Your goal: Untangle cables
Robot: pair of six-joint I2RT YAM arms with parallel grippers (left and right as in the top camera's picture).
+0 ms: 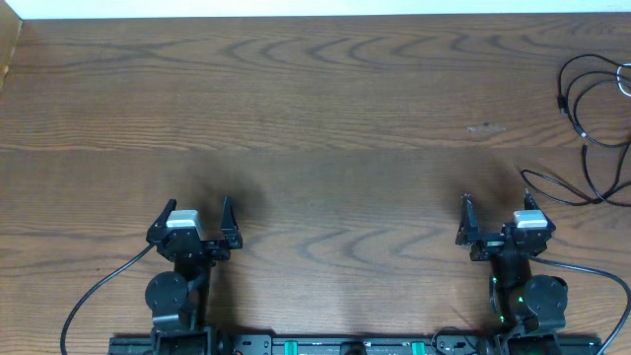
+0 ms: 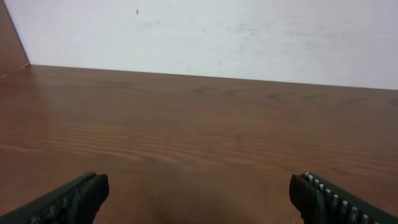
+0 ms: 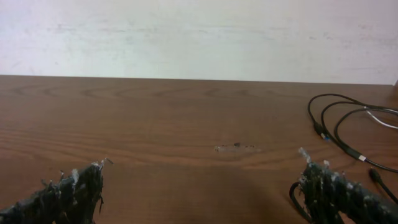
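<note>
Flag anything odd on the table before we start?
The cables sit bunched at the far right edge of the table, partly out of the overhead view. A small scuff marks the wood nearby. The right pincer has finger pads that look frayed.

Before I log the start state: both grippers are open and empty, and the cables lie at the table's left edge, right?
No: the overhead view shows the cables at the table's right edge. The left gripper and right gripper are open and empty.
</note>
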